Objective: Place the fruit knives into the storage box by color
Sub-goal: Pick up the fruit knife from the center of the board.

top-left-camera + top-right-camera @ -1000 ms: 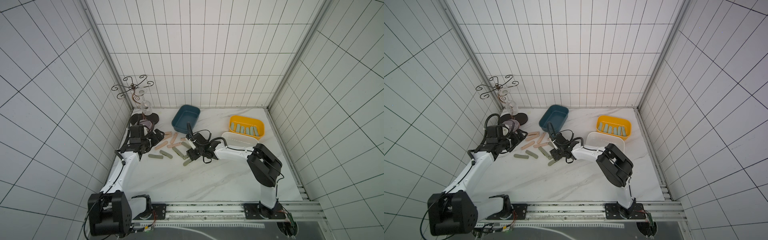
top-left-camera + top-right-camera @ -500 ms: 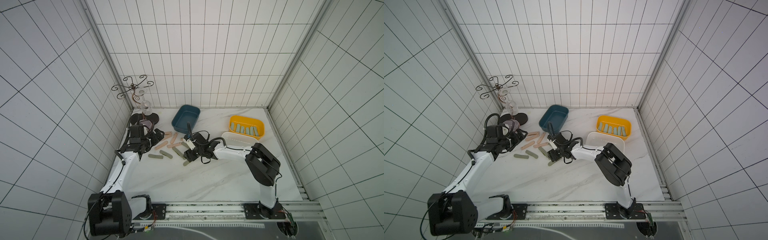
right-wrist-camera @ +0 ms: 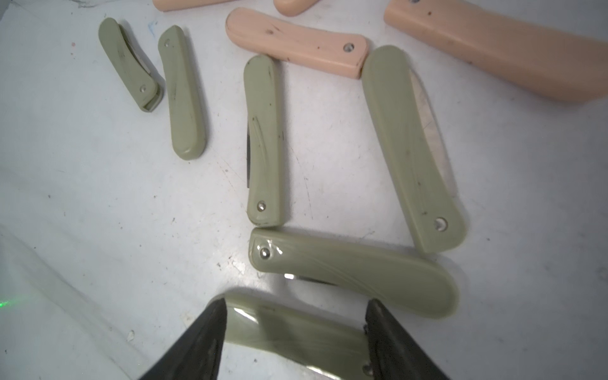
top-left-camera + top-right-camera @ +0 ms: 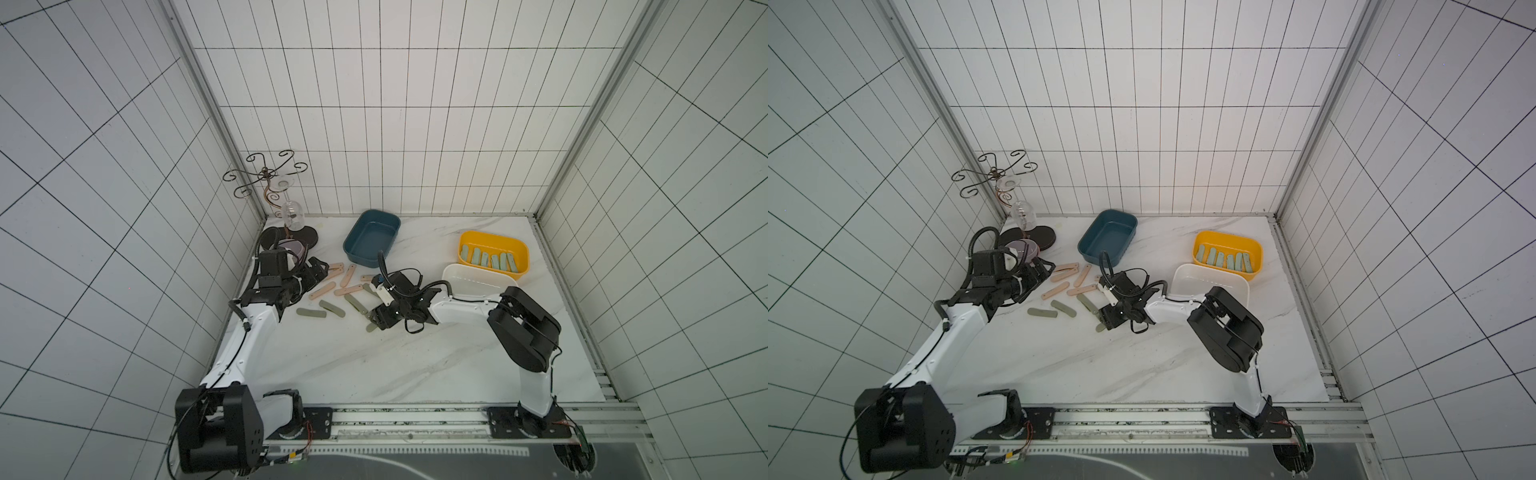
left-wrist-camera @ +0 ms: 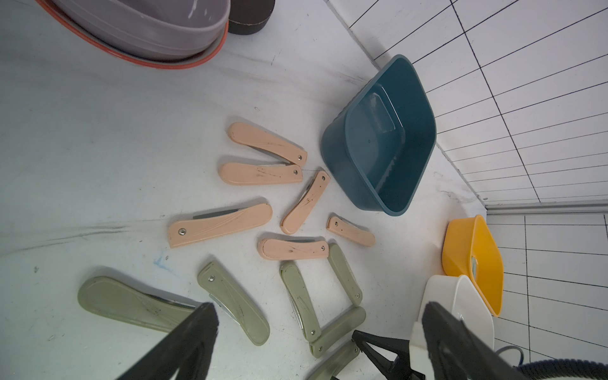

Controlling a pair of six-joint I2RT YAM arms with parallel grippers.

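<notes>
Right gripper (image 3: 296, 304) down at the counter (image 3: 98, 230), jaws apart and straddling one olive knife (image 3: 296, 335) lengthwise, black fingers (image 3: 207, 339) at either end of its handle; cannot tell whether clamped or merely touching. Just ahead of the fingertips a second olive knife (image 3: 355, 273) lying crosswise, sliver of blade showing on the gripper side, its ends meeting or nearly meeting a third olive knife (image 3: 411, 148) and a fourth olive knife (image 3: 263, 141), both running on away from the gripper. Two more olive knives (image 3: 184, 92) farther ahead and off to one side, well apart from the straddled one. Past all of these, peach-pink knives (image 3: 296, 42), nearest one just beside the tip of the third olive knife. Left gripper (image 5: 319, 309) raised off the counter, jaws spread wide, clear of every knife; six peach-pink knives scattered ahead of it, olive ones nearer the fingertips, blue box (image 5: 339, 164) beyond the peach-pink group. In both top views loose pile between left gripper (image 4: 318, 270) (image 4: 1044, 266) and right gripper (image 4: 376, 326) (image 4: 1104, 322). White box (image 4: 469, 282) back along the arm behind the right gripper, yellow box (image 4: 494, 237) just beyond that, mint knives (image 4: 490, 261) lined up side by side inside it. Close beside the left gripper a grey bowl (image 5: 148, 29), wire glass rack (image 4: 266, 183) farther off on that side
</notes>
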